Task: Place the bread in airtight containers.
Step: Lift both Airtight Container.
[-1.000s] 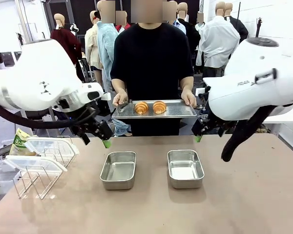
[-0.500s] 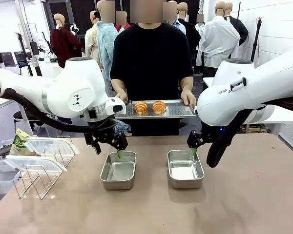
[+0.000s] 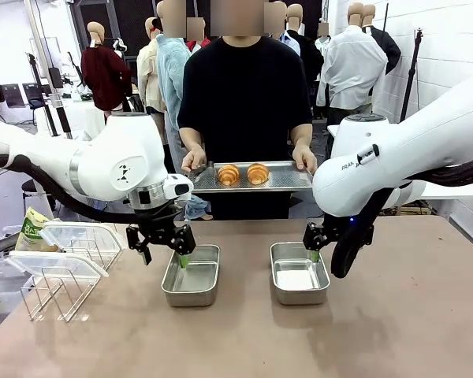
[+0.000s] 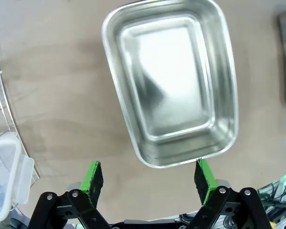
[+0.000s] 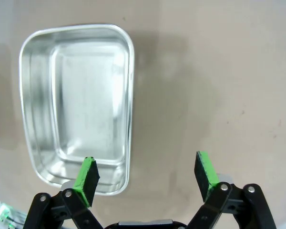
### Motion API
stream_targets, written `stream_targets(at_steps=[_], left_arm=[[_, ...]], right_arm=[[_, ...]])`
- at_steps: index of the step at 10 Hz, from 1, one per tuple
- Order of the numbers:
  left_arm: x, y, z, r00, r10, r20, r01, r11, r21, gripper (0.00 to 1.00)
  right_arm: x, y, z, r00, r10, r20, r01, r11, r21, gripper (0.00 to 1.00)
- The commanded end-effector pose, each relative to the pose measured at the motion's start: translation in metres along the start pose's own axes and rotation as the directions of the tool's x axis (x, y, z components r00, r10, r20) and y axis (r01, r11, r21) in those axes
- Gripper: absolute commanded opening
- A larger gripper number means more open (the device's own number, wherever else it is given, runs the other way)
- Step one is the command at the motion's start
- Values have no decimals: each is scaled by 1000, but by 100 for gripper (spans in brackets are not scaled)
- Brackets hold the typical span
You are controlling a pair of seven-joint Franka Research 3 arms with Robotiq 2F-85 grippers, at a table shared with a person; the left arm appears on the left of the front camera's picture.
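Wide open and empty, the left claw (image 3: 181,258) and right claw (image 3: 313,253) hang above two steel tins (image 3: 193,280); the bread (image 3: 229,174) sits on a person's tray (image 3: 288,179). Best pinch each roll gently, crosswise.

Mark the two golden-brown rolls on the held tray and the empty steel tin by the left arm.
Left golden-brown ridged roll (image 3: 228,174): front view, crust middle.
Right golden-brown ridged roll (image 3: 258,173): front view, crust middle.
Shallow rectangular stainless-steel tin (image 4: 174,85): left wrist view, bare floor.

Left container (image 3: 191,276) beside right container (image 3: 299,273) on table (image 3: 378,331); bread (image 3: 229,174) on tray (image 3: 288,179) behind; rack (image 3: 55,291) far left
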State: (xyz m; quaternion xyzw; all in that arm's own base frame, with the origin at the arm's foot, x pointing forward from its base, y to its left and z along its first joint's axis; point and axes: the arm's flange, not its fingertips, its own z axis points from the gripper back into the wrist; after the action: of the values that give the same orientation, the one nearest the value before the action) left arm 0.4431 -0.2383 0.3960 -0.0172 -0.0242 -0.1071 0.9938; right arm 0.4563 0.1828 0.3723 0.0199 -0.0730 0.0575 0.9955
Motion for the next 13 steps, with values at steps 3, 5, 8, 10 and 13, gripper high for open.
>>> stream_targets(at_steps=[3,5,8,10,13], left_arm=[[13,21,-32,985,162,55,-161,987,-23,100],[16,21,-45,978,196,76,-195,980,-25,100],[25,21,-52,983,176,54,-178,983,39,100],[25,18,-52,984,171,56,-174,983,56,100],[30,18,-59,983,178,48,-181,981,69,100]], right_arm=[[30,4,-17,996,-85,-11,85,996,-20,100],[40,7,-29,995,-97,25,98,995,-26,100],[57,3,-49,992,-126,-14,125,991,-40,100],[61,5,-54,991,-134,-27,132,990,-51,100],[64,6,-56,987,-156,-36,154,986,-57,100]])
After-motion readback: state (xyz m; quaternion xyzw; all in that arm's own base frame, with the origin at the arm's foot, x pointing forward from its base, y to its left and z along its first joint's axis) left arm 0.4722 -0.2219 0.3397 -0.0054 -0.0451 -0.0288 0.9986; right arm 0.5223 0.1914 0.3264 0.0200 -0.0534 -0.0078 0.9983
